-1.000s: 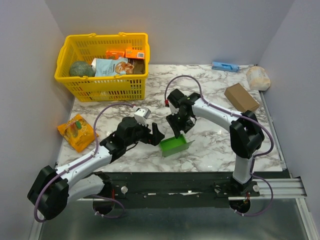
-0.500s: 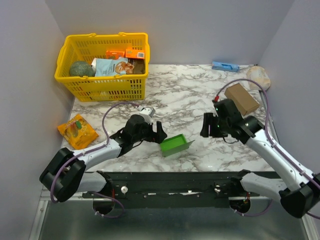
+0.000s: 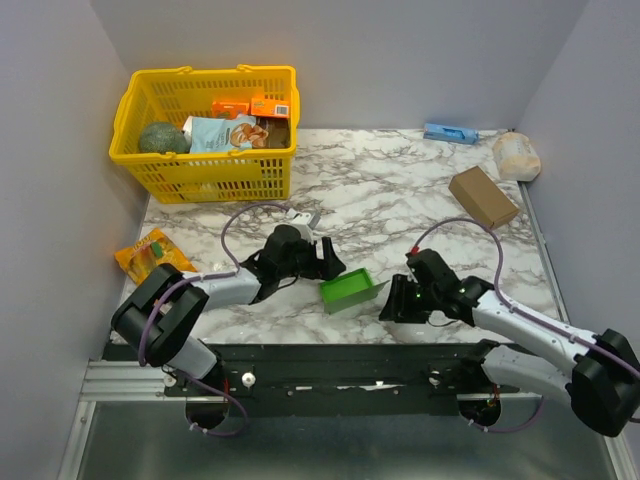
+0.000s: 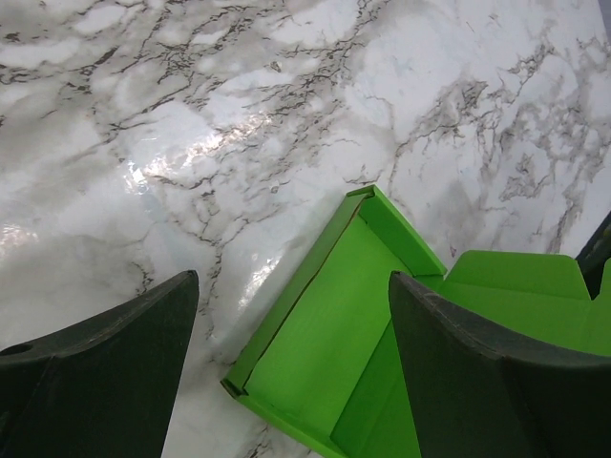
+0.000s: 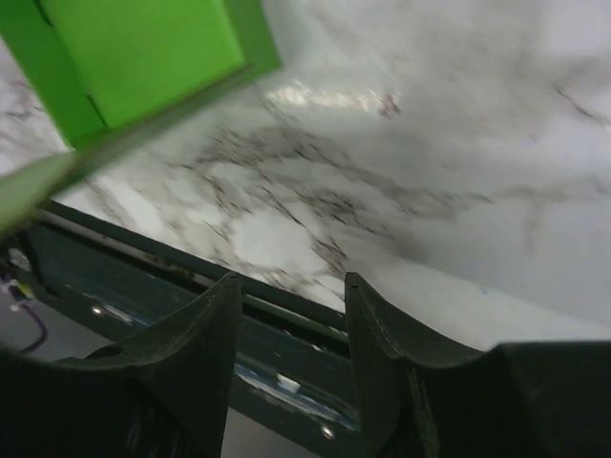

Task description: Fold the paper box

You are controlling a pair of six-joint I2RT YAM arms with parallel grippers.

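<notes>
The paper box (image 3: 348,290) is bright green card lying open on the marble, near the table's front edge. In the left wrist view the paper box (image 4: 325,334) shows its flat floor, low walls and a flap at the right. My left gripper (image 3: 330,262) is open at the box's left end. Seen from the left wrist, my left gripper (image 4: 294,278) straddles the box's near corner, one finger (image 4: 496,382) over the green card. My right gripper (image 3: 392,303) sits low just right of the box. In its own view my right gripper (image 5: 292,279) is open and empty, the paper box (image 5: 143,48) at upper left.
A yellow basket (image 3: 205,175) with groceries stands at the back left. An orange packet (image 3: 152,262) lies at the left edge. At the back right are a brown cardboard box (image 3: 483,196), a blue item (image 3: 449,132) and a white bag (image 3: 517,155). The dark front rail (image 5: 286,329) runs under my right gripper.
My right arm has left the box, swung out right, then come down low beside the box's right side. My left gripper has come down at the box's left end.
</notes>
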